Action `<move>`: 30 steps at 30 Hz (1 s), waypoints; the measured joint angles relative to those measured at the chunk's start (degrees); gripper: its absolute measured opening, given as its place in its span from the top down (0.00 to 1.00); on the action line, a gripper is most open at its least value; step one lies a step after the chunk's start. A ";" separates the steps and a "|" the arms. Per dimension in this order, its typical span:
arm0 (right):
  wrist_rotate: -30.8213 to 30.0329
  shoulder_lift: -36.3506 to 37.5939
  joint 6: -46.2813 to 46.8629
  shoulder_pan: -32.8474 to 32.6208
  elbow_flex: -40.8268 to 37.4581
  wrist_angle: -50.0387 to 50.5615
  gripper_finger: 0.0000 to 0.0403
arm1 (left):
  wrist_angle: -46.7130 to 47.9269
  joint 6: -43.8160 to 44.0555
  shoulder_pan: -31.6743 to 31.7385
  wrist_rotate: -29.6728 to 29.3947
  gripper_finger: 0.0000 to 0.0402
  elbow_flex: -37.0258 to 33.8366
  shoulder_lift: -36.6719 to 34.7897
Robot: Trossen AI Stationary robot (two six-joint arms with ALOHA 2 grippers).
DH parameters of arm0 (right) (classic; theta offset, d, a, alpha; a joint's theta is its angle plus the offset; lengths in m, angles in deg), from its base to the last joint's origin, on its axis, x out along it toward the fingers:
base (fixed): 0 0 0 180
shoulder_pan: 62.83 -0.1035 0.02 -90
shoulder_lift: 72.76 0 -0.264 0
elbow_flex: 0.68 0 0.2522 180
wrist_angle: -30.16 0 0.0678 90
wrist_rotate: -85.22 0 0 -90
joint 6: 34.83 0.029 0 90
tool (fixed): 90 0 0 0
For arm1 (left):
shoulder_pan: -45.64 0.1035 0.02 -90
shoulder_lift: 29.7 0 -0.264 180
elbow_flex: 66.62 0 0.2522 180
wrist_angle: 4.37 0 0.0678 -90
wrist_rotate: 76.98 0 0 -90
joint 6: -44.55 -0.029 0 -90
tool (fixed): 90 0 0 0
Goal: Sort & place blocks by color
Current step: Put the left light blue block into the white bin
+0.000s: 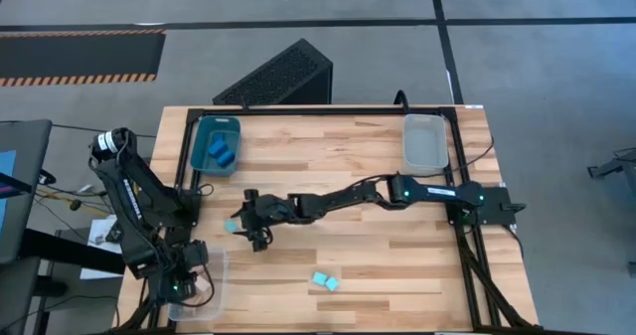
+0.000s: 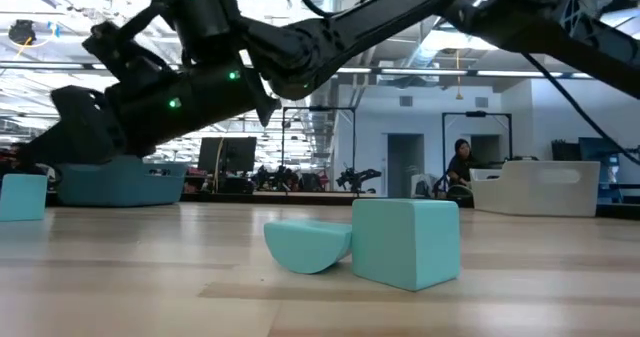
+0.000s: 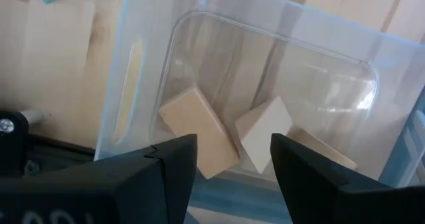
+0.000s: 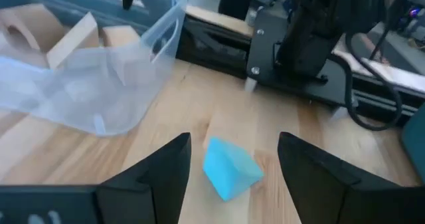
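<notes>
My right gripper (image 1: 241, 226) reaches across the table toward its left side. It is open, with one finger on either side of a light turquoise block (image 4: 229, 167) that lies on the wood (image 1: 232, 226) without touching them. Two more turquoise blocks (image 1: 325, 281) sit side by side near the table's near edge, one with a rounded end (image 2: 308, 248) against a cube (image 2: 405, 242). My left gripper (image 3: 234, 141) hangs open over a clear bin (image 3: 133, 71) at the near left corner, in which three tan wooden blocks (image 3: 199, 131) lie. Deep blue blocks (image 1: 221, 154) lie in a teal bin (image 1: 202, 141).
A whitish-grey bin (image 1: 425, 141) stands at the table's far right corner. The teal bin sits at the far left. A dark perforated box (image 1: 278, 77) lies on the floor beyond the far edge. Bare wood spreads across the table's middle and right. A person (image 2: 462, 162) is far off in the room.
</notes>
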 joint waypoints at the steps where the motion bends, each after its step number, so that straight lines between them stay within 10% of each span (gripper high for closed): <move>1: 0.83 -0.03 -0.11 0.28 0.11 0.09 0.38 | 0.00 -0.36 0.02 -0.05 0.56 0.00 0.00; 30: 9.71 -5.37 -0.42 2.99 1.98 -4.82 0.46 | 4.34 -16.42 9.56 -6.55 0.56 -0.04 -0.02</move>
